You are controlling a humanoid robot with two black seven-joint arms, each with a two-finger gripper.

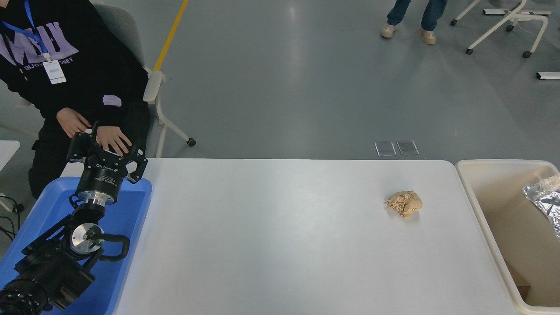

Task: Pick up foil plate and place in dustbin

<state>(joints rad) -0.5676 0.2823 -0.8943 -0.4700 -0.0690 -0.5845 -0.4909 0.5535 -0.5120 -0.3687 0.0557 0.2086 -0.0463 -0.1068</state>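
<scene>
The shiny crinkled foil plate (546, 200) shows at the picture's right edge, inside the opening of the cream dustbin (479, 205). Only its left part is in view, and the frame edge cuts off the rest. No gripper shows on it, and whether it is held or lying loose cannot be told. My right arm and gripper are out of view. My left gripper (107, 154) is parked at the lower left above the blue tray, open and empty.
A crumpled tan paper ball (404, 202) lies on the white table (280, 236) near the dustbin. The blue tray (127, 210) sits at the table's left end. A seated person rests a hand (111, 139) just behind my left gripper. Another person's feet (407, 33) are at the top.
</scene>
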